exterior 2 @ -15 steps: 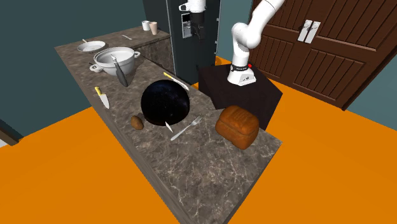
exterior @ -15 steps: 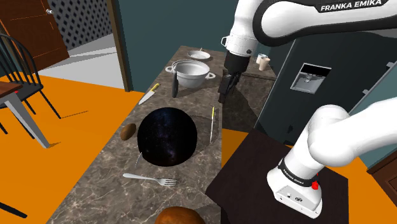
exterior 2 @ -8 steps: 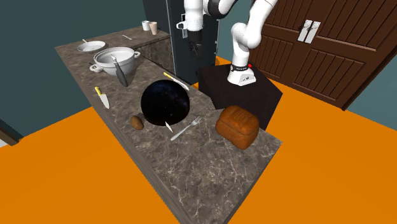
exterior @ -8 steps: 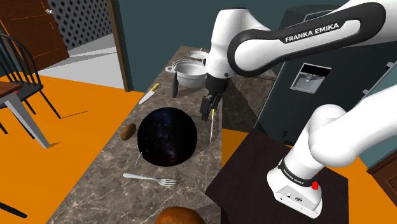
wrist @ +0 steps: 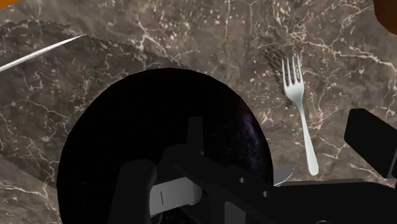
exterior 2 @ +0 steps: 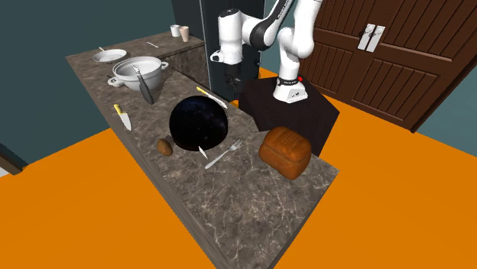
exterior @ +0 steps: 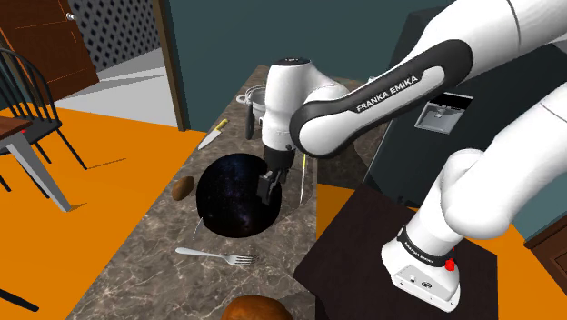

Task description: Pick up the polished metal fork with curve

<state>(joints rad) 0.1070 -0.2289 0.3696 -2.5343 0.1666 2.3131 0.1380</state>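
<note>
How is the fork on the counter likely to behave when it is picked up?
The fork looks thin and silvery, so it is probably stiff and light. It lies flat on the smooth marbled counter, so it may skid if pushed, and its slim handle leaves little to grip.

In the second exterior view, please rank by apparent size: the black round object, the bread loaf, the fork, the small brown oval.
1. black round object
2. bread loaf
3. fork, long but thin
4. small brown oval
The last two look close in area, and only the fork's length puts it ahead.
</note>
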